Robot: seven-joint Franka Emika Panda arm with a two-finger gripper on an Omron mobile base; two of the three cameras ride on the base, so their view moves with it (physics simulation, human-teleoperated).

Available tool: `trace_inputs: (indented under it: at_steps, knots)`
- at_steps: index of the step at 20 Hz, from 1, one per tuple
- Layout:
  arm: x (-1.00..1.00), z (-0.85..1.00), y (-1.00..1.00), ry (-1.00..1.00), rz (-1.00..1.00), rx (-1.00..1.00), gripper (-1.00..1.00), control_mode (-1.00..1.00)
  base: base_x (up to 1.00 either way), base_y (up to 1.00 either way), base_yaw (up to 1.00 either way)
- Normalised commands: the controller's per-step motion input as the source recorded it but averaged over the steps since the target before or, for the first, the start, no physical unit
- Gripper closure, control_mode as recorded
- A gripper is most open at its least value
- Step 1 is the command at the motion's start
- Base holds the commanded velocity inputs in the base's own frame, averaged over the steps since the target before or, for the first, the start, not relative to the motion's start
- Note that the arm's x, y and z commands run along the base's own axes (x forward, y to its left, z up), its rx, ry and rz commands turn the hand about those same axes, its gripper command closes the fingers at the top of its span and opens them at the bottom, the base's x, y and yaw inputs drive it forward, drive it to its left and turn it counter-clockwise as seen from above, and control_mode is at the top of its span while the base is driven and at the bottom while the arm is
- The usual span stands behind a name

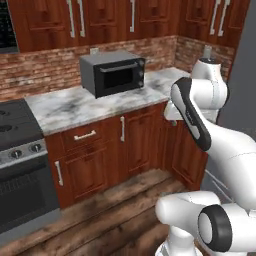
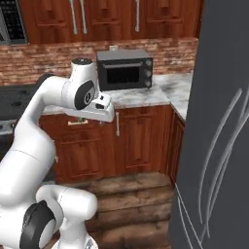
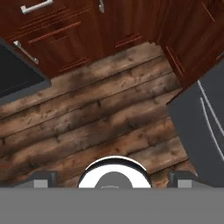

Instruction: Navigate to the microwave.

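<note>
A: Two fingertips (image 3: 41, 179) poke up at the bottom of the hand view, set wide apart. The gripper (image 3: 112, 180) is spread and holds nothing, touches nothing.

B: And straight below it?

A: Worn plank floor (image 3: 100, 109), rough brown boards with dark grain. Glossy reddish wood cabinets (image 1: 135, 145) with slim steel bar handles stand just ahead of it.

B: Where's the microwave (image 2: 12, 22)?

A: High and well off to the gripper's left, cut by the frame edge: black button panel, grey steel trim. Its markings are too small to read.

B: Closer in?

A: Beyond the gripper and above it, a boxy grey countertop oven (image 1: 112, 74) sits on the veined marble counter (image 1: 70, 107) against a rough brick wall (image 1: 45, 70). To the gripper's left is a black stove (image 1: 20, 165) with round knobs, to its right a smooth dark grey refrigerator (image 2: 223, 121).
</note>
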Motion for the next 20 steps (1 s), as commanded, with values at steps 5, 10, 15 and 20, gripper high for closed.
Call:
trace_inputs:
  at_steps: [5, 10, 15, 20]
  knots:
    - [0.0, 0.0, 0.0, 0.0, 0.0, 0.0, -1.0, 1.0, 0.0, 0.0, 0.78]
    - [0.0, 0.0, 0.0, 0.0, 0.0, 0.0, -1.0, 1.0, 0.0, 0.0, 0.78]
    - [0.0, 0.0, 0.0, 0.0, 0.0, 0.0, -1.0, 1.0, 0.0, -0.01, 0.77]
    - [0.0, 0.0, 0.0, 0.0, 0.0, 0.0, -1.0, 1.0, 0.13, -0.06, 0.7]
